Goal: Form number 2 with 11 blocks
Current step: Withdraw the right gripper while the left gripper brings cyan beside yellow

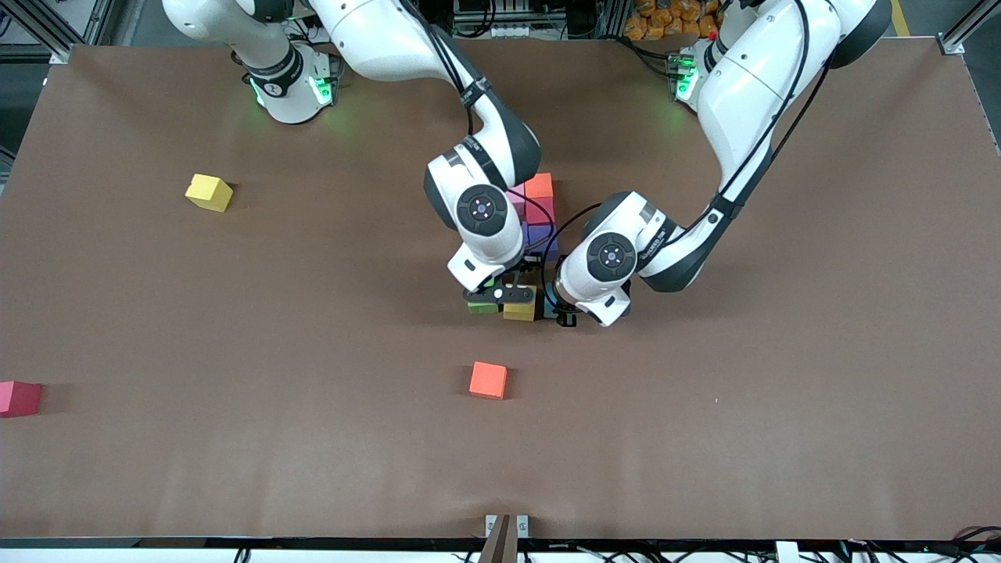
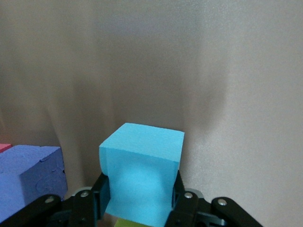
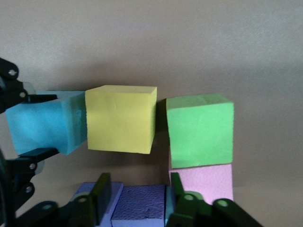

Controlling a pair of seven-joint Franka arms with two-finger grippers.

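While my left gripper (image 2: 139, 208) clamps the cyan block (image 2: 142, 175) at frame centre, the right gripper (image 3: 139, 201) has parted jaws, empty, above the number 2 (image 1: 532, 234); yellow (image 1: 209, 191), orange (image 1: 488, 380) and red (image 1: 19, 398) blocks lie loose lower and left on the desk (image 1: 782, 430).

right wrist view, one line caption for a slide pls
Right gripper open above the purple block, just short of the yellow block, green block and left-held blue block.
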